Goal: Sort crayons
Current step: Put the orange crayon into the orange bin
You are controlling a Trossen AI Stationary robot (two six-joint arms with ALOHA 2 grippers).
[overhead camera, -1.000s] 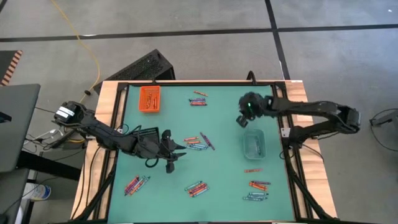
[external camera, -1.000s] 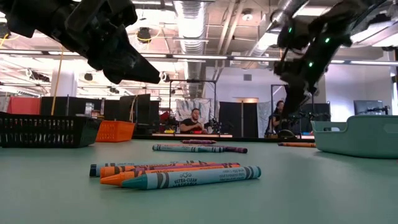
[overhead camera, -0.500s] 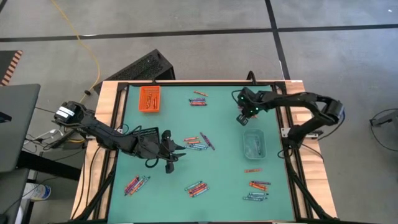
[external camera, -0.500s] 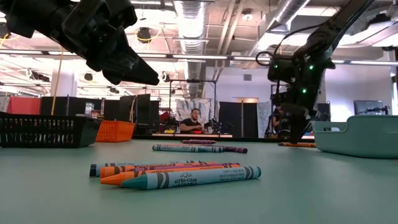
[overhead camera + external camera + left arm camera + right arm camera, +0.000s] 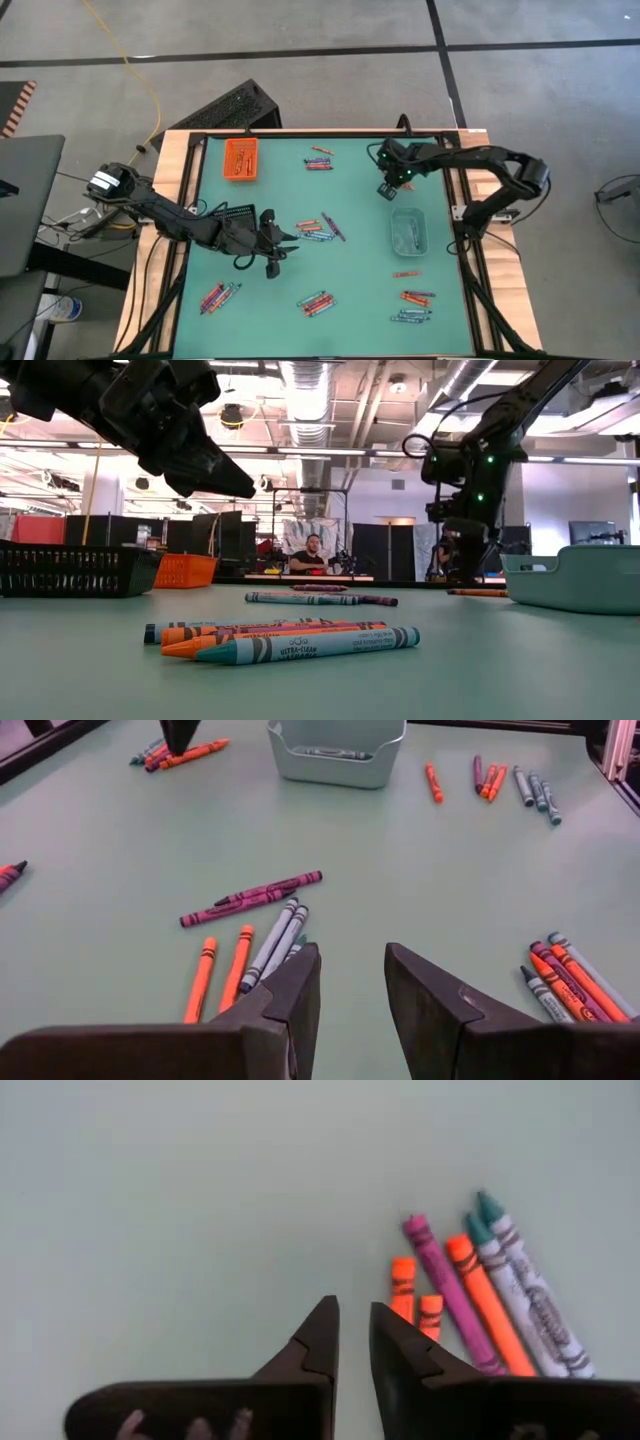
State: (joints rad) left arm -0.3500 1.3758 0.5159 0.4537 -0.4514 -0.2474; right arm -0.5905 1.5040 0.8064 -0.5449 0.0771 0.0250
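Note:
Crayons lie in loose groups on the green table: a middle group [image 5: 318, 228], one at the far side [image 5: 319, 160], and others near the front [image 5: 220, 296] [image 5: 316, 302] [image 5: 412, 305]. My left gripper [image 5: 352, 988] hovers open above the table just left of the middle group [image 5: 250, 945], with nothing between its fingers. My right gripper [image 5: 353, 1325] points steeply down over bare table, its fingers a narrow gap apart and empty. Orange, pink and teal crayons [image 5: 480, 1295] lie just beside it.
A clear tray [image 5: 408, 230] stands near the right gripper, with an orange tray [image 5: 240, 158] at the far left. A black basket [image 5: 232, 214] sits under my left arm. A single orange crayon [image 5: 406, 273] lies in front of the clear tray.
My right gripper has sunk toward the table and tipped to point more steeply down, its arm folding in at the elbow. The crayons have stayed where they were.

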